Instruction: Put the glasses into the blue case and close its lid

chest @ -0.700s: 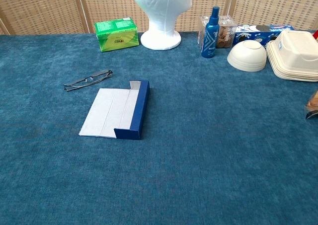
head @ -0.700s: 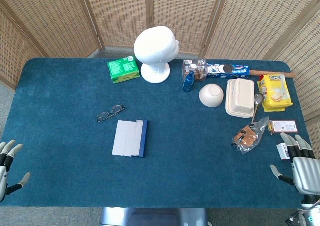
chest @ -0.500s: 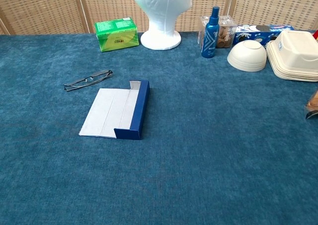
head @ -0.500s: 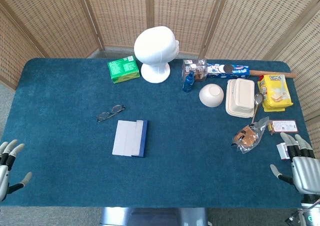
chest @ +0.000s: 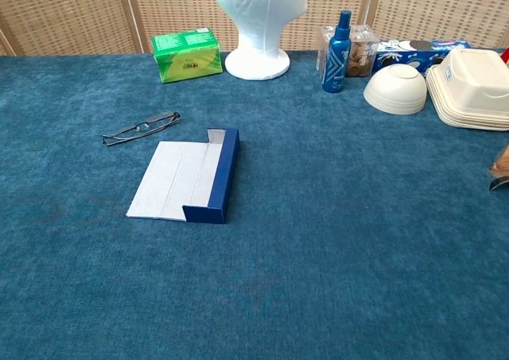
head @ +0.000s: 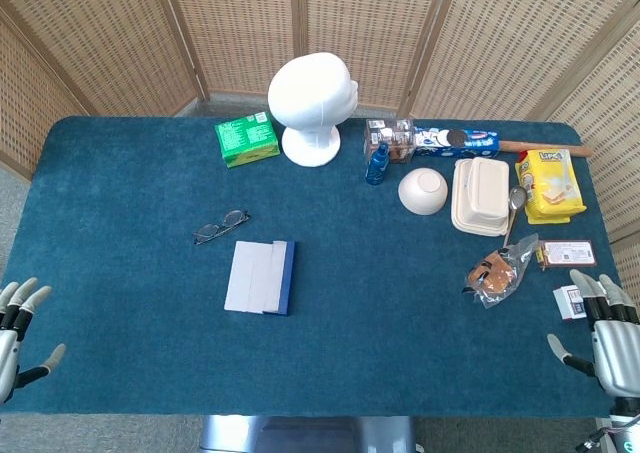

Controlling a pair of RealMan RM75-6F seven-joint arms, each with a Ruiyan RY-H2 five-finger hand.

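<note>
1. Woven cane screen panels (head: 230,28) stand behind a table (head: 120,173) covered in dark teal cloth.
2. The landmark is a white foam mannequin head (head: 312,105) at the middle of the far edge.
3. The blue case (head: 262,277) lies nearer the camera than the head and a little to its left, opened flat, with its pale grey lining up and its blue wall along the right side.
4. The glasses (head: 221,227) lie folded on the cloth just beyond the case's far left corner, near it but not touching.
5. Just left of the head sits a green box (head: 246,138); its print is too small to read.
6. Right of the head stand a blue spray bottle (head: 377,163) and a clear container (head: 390,136), then a blue biscuit pack (head: 458,140) whose lettering cannot be made out.
7. Further right are an upturned white bowl (head: 423,190), a cream lidded food box (head: 480,195) and a yellow snack bag (head: 549,184) with unreadable red print.
8. The left hand (head: 14,335) shows at the near left edge, fingers spread, holding nothing.
9. The right hand (head: 605,335) is at the near right corner, fingers apart and empty, far from the head.
</note>
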